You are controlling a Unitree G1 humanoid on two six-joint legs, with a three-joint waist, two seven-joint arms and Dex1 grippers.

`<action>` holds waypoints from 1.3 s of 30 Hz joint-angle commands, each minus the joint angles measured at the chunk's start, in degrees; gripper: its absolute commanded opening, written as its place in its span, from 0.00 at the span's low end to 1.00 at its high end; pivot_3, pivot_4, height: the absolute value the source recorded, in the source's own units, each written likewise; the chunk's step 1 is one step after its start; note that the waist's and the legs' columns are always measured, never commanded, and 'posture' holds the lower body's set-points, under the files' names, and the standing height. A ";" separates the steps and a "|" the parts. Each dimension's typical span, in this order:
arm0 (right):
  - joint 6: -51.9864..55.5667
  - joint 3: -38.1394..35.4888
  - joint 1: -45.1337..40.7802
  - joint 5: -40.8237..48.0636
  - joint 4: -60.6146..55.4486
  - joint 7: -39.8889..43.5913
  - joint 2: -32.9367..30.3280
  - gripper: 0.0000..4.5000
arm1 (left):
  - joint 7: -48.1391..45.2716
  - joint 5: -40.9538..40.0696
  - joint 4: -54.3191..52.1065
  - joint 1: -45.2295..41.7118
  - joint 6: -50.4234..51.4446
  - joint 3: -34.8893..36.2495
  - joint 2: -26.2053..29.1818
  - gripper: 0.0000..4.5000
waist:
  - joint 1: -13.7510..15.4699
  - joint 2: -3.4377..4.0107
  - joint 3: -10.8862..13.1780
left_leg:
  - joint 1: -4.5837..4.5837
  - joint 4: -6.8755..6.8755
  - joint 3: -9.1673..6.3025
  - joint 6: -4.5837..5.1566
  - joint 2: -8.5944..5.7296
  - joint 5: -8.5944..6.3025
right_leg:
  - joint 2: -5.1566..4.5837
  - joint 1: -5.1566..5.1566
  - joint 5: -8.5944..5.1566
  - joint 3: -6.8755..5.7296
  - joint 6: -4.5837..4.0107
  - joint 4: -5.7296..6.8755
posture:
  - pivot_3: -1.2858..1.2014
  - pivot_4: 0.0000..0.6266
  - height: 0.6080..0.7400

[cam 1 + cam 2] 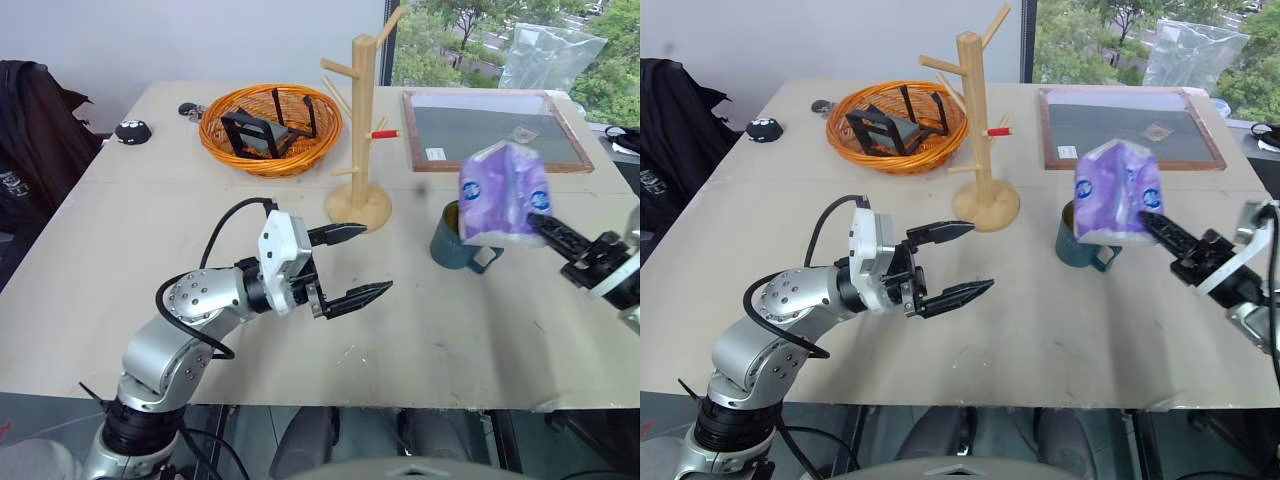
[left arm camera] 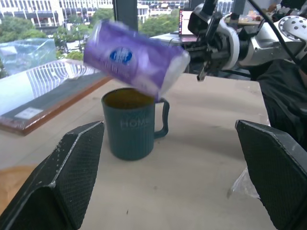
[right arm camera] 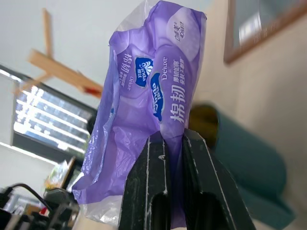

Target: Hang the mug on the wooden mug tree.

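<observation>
The mug point(image 1: 458, 240) stands open on the worktop point(image 1: 420, 330) — the right gripper point(image 1: 540, 226) pinches a purple tissue pack point(image 1: 500, 192) just above it. The orange basket point(image 1: 270, 128) holds dark things. The left gripper point(image 1: 350, 265) is spread wide near the mug tree point(image 1: 360, 130).

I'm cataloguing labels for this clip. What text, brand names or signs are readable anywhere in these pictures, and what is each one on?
"HOME": faint lettering on the side of the mug, seen in the left wrist view.
"Deluxe": on the purple tissue pack, beside a blue logo whose wording is too blurred to read.
Large white Chinese characters on the same pack: not read reliably.
White sticker on the framed board: too small to read.
</observation>
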 commanded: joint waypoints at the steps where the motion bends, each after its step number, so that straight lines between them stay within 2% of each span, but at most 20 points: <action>1: -2.03 -8.24 3.37 -0.88 0.89 2.30 -2.43 0.01 | -1.03 -1.63 -0.89 -3.04 0.21 -1.98 -1.27 1.00 | 0.11 0.00 0.00 | 0.00 0.00 0.00 0.00 -0.01 0.00 | 0.00 0.00 0.00 0.00 0.00 0.00 | 0.52 0.24 1.00; 3: -2.57 -11.08 5.59 -2.09 2.50 2.52 -3.09 0.01 | -1.84 -1.53 0.45 -4.85 0.29 -3.37 -2.07 1.00 | 0.18 -0.02 0.01 | -0.03 0.03 0.01 0.00 -0.03 0.00 | 0.00 0.01 0.00 0.00 0.01 -0.01 | 0.52 0.24 1.00; 7: -4.38 -18.32 13.70 -7.56 7.34 3.68 -2.36 0.01 | -3.63 -0.44 8.73 -13.95 0.58 -7.24 -6.61 1.00 | 1.16 -0.02 0.01 | -0.02 0.04 0.05 0.01 -0.07 0.00 | 0.01 0.05 0.00 -0.04 0.01 -0.01 | 0.52 0.24 1.00; 12: -10.46 -19.64 16.23 -17.79 12.36 -1.48 0.75 0.01 | -5.41 0.86 15.80 -22.03 1.08 -9.87 -10.74 1.00 | 0.31 -0.03 0.02 | 0.02 0.04 0.42 0.02 -0.08 -0.01 | 0.02 0.04 0.00 0.08 0.02 -0.01 | 0.52 0.24 1.00; 15: -13.31 -18.36 17.01 -25.21 11.28 -0.42 1.26 0.22 | -6.70 1.33 17.16 -23.95 1.37 -11.19 -12.07 1.00 | -0.50 0.06 0.01 | 0.05 -0.03 0.56 0.03 -0.05 -0.01 | 0.02 -0.01 -0.01 0.22 0.02 -0.01 | 0.52 0.24 1.00; 22: -16.81 -20.64 18.97 -34.50 10.15 3.75 0.12 1.00 | -9.11 2.30 17.37 -24.07 3.26 -11.74 -10.54 1.00 | -0.19 0.07 0.01 | 0.09 -0.01 0.58 0.04 -0.02 -0.02 | 0.04 0.01 -0.01 0.25 0.04 0.00 | 0.52 0.24 1.00; 25: -17.76 -23.42 19.62 -34.61 7.62 7.95 -0.74 1.00 | -9.20 3.05 16.62 -23.57 3.67 -11.44 -9.38 1.00 | -0.05 0.08 0.01 | 0.05 -0.01 0.57 0.05 -0.03 -0.02 | 0.03 0.00 -0.01 0.23 0.04 -0.03 | 0.52 0.24 1.00; 27: -15.02 -23.19 21.30 -30.54 -1.40 13.36 -1.38 1.00 | -9.34 3.28 15.13 -22.08 4.88 -10.95 -7.21 1.00 | -0.11 0.15 0.05 | 0.05 -0.01 0.53 0.07 -0.02 -0.04 | 0.02 0.00 -0.01 0.23 0.04 -0.03 | 0.52 0.24 1.00; 29: -13.69 -18.44 22.03 -30.08 -9.97 15.98 -1.11 1.00 | -9.08 4.21 13.92 -20.52 5.62 -11.21 -5.20 1.00 | -0.68 0.14 0.05 | 0.11 -0.05 0.40 0.07 0.06 -0.04 | 0.06 0.01 -0.01 0.28 0.04 -0.02 | 0.52 0.24 1.00; 33: -15.37 -5.90 20.46 -38.15 -19.18 15.88 -0.06 1.00 | -6.64 8.47 12.57 -18.37 6.52 -13.11 -2.84 1.00 | -0.79 -0.03 0.04 | 0.12 0.01 0.19 0.07 0.14 -0.04 | 0.15 0.05 0.00 0.20 0.04 0.00 | 0.52 0.24 1.00; 36: -17.47 5.16 18.62 -46.95 -22.27 13.76 2.36 1.00 | -3.69 10.42 11.02 -16.46 7.85 -13.56 -2.44 1.00 | -0.09 -0.05 0.06 | 0.09 0.04 0.12 0.06 0.05 -0.04 | 0.06 0.03 -0.01 0.16 0.04 -0.01 | 0.52 0.24 1.00; 39: -20.49 13.10 16.97 -56.26 -20.84 10.01 6.46 1.00 | -1.51 11.37 8.76 -14.45 9.58 -13.66 -2.10 1.00 | 0.53 -0.06 0.07 | -0.13 0.05 -0.06 -0.22 0.03 0.13 | -0.01 -0.12 -0.01 -0.01 0.04 -0.04 | 0.52 0.24 1.00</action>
